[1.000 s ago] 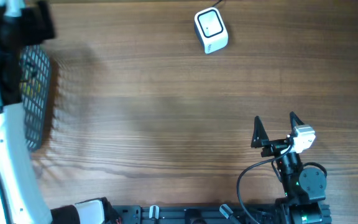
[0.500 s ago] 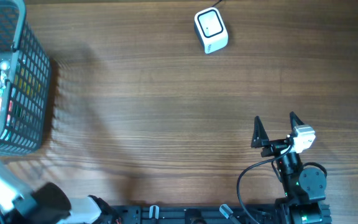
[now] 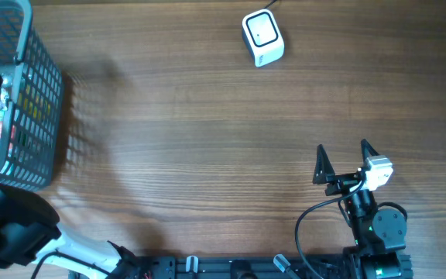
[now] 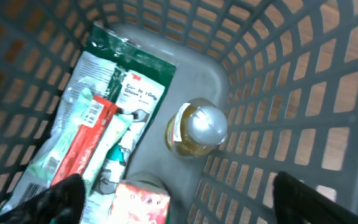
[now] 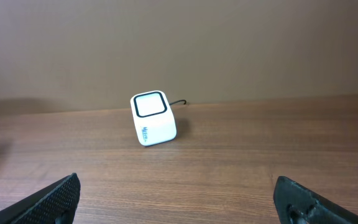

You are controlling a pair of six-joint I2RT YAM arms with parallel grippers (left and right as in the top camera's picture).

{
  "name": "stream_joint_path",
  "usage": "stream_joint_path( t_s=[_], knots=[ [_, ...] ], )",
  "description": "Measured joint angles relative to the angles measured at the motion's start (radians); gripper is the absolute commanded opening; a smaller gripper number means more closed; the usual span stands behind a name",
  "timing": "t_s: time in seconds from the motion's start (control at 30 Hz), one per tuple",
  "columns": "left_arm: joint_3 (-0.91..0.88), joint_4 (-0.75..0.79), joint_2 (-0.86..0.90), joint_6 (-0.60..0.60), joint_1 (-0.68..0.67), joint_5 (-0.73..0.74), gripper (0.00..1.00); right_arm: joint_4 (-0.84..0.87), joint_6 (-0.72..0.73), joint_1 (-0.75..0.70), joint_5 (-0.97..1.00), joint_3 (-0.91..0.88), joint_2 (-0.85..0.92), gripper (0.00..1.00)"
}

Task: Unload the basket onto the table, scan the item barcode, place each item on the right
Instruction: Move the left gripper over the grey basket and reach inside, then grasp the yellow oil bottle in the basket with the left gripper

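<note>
Hovering over the basket (image 3: 45,101), the left gripper (image 4: 176,199) is seen spread and empty: nothing is picked yet. Bottle (image 4: 197,129) and packet (image 4: 114,93) are seen lying inside. The right gripper (image 3: 343,151) is parked spread; the scanner (image 3: 262,37) is untouched, well apart.

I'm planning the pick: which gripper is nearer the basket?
Left. The left gripper hangs open directly above the basket; the right gripper is far across the table, toward its opposite end.
</note>
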Motion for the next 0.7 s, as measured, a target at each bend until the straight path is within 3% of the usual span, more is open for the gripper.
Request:
stream_joint_path(
  t_s=[0.7],
  knots=[
    [0.0,0.066,0.193,0.027,-0.026,0.028,0.83,0.0,0.0,0.0,0.0,0.0,0.0,1.0]
  ],
)
